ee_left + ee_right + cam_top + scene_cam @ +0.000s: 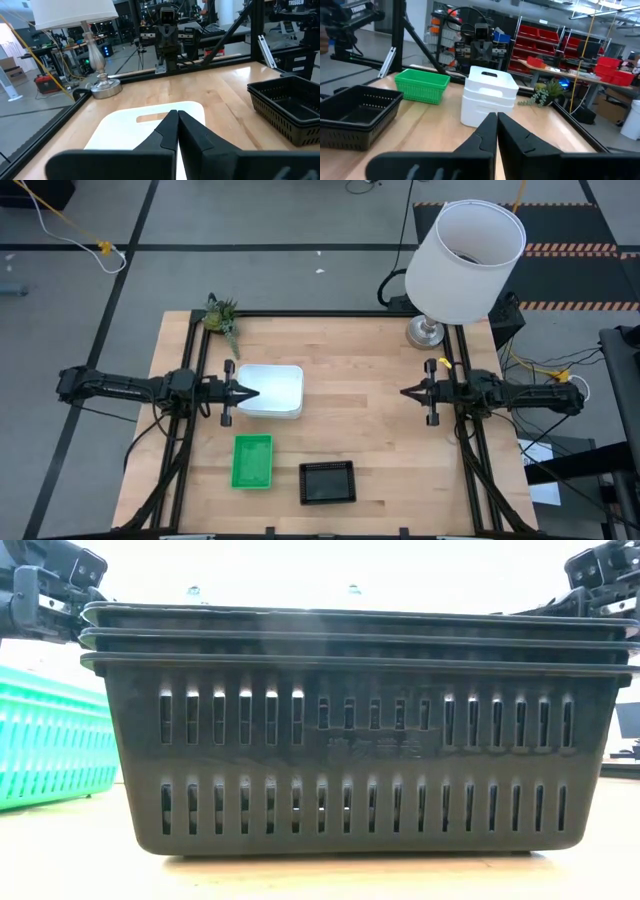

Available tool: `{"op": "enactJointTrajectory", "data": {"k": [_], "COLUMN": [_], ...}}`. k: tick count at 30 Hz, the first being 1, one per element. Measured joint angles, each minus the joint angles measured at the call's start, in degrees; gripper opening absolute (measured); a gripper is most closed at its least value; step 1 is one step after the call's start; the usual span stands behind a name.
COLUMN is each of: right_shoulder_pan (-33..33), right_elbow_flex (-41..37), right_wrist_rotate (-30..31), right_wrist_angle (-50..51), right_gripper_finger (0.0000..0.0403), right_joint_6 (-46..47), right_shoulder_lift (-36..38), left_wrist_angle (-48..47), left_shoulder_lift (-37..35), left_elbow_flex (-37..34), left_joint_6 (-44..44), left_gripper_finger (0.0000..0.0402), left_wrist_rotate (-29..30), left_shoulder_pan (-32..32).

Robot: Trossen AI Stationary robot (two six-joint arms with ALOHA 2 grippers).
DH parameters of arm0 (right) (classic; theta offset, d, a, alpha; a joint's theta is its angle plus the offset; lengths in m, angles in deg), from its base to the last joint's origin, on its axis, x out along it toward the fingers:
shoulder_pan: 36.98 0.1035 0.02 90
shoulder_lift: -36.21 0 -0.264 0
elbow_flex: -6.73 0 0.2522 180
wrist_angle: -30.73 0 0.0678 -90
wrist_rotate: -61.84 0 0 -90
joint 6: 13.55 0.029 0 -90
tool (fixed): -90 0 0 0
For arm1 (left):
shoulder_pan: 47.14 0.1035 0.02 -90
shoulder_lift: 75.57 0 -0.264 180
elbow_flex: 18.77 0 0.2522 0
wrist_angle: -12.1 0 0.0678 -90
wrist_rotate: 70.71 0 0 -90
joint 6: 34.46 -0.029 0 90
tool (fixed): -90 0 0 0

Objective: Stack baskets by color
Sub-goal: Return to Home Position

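Observation:
Three piles of baskets stand on the wooden table: white baskets left of centre, upright, green baskets near the front edge, and black baskets to their right. The low view shows three black baskets nested, bottom on the table. My left gripper is shut and level above the white pile's left edge, touching nothing. My right gripper is shut and level at the table's right side, well clear of all baskets.
A lamp with a large white shade stands on a metal base at the far right corner. A green plant sprig lies at the far left corner. Bare wood lies across the table's middle and right.

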Motion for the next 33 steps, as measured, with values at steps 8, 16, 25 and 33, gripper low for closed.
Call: {"op": "enactJointTrajectory", "data": {"k": [8,16,25,33], "right_shoulder_pan": [0.0,0.0,0.0,0.0], "right_elbow_flex": [0.0,0.0,0.0,0.0], "right_wrist_rotate": [1.8,1.9,1.7,1.7], "right_wrist_angle": [3.5,4.4,5.6,5.7], "right_gripper_finger": [0.0001,0.0001,0.0,0.0], "right_joint_6": [-1.5,-2.1,-3.1,-3.0], "right_shoulder_lift": [3.0,2.9,2.9,2.9], "left_wrist_angle": [0.0,-0.7,-1.4,-7.9], "left_shoulder_lift": [0.0,0.0,-4.8,-13.7], "left_elbow_flex": [0.0,0.0,0.0,0.0], "left_joint_6": [0.0,0.0,-1.0,-0.4], "left_gripper_finger": [0.0006,0.0003,0.0005,0.0003], "left_wrist_rotate": [0.0,0.1,0.1,0.0], "left_shoulder_pan": [0.0,0.0,0.0,0.0]}}
